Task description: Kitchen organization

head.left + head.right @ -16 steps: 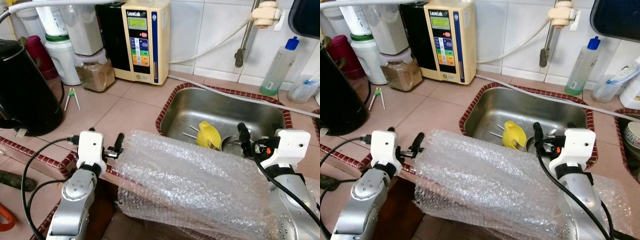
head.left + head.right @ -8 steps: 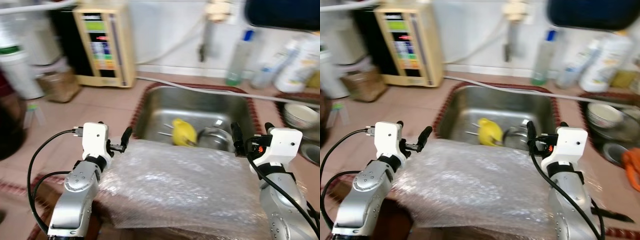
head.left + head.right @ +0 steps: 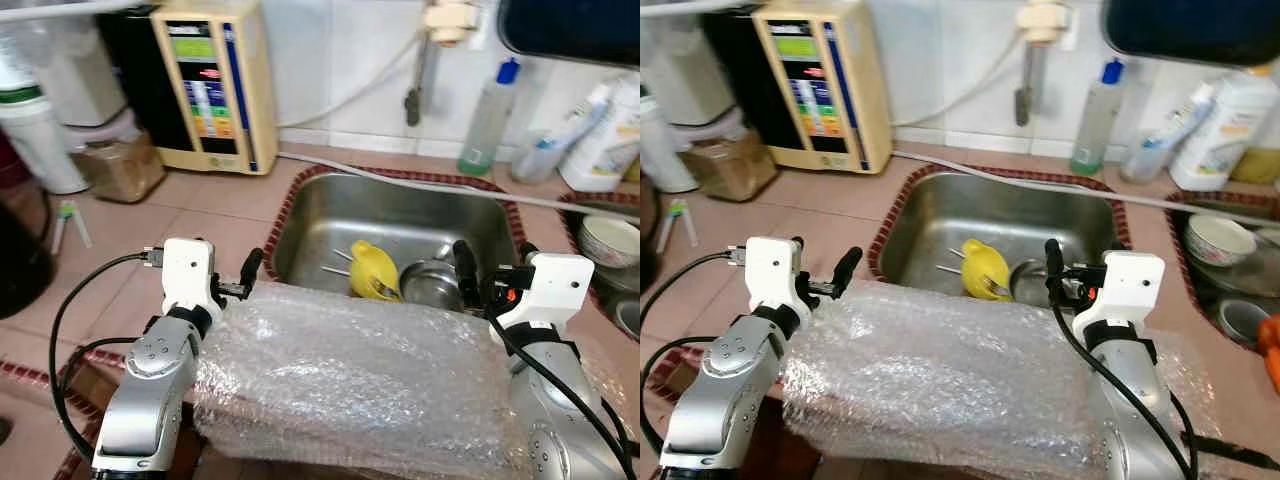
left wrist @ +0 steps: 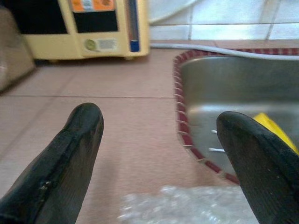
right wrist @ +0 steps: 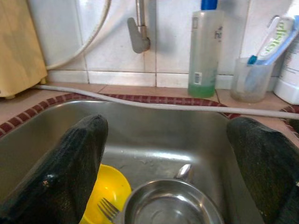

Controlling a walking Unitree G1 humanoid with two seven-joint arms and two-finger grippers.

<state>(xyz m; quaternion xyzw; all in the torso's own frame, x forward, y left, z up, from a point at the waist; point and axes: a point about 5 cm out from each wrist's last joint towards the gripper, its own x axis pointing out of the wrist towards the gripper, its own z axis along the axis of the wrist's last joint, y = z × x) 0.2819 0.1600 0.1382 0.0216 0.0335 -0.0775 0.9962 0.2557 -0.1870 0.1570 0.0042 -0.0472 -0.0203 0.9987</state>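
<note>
A steel sink [image 3: 400,205] lies ahead, set in the pink tiled counter. In it lie a yellow cup [image 3: 373,270] with a fork and a steel pot [image 3: 432,285]. A wide sheet of bubble wrap [image 3: 350,380] is draped across my front, between both arms. My left gripper [image 3: 235,275] is open above the counter at the sink's left rim, its fingers [image 4: 84,140] empty. My right gripper [image 3: 492,262] is open over the sink's near right edge, looking at the yellow cup [image 5: 105,191] and the pot [image 5: 173,205].
A beige water appliance [image 3: 210,85] and a jar of brown powder [image 3: 120,165] stand at the back left. A white hose [image 3: 450,190] runs behind the sink under the tap [image 3: 420,70]. A soap bottle [image 3: 490,115] and a bowl [image 3: 605,235] are at the right.
The camera has swung to the right, so the black kettle has slid to the picture's left edge and the bowl has come in. Both grippers stay open at the bubble wrap's ends.
</note>
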